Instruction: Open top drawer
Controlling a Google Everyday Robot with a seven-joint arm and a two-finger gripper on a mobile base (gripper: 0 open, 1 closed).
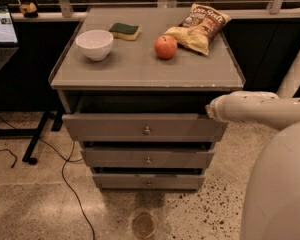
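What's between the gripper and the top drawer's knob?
Camera view: only bare drawer front. The gripper sits at the top drawer's upper right corner; the knob is at centre.

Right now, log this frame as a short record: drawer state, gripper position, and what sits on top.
drawer: wide grey wooden top drawer, pulled partly out, dark gap above its front
knob: small round metal knob, nothing on it
gripper: gripper at the drawer's upper right corner
on the grey cabinet top: white round bowl, green sponge, red apple, crinkled chip bag
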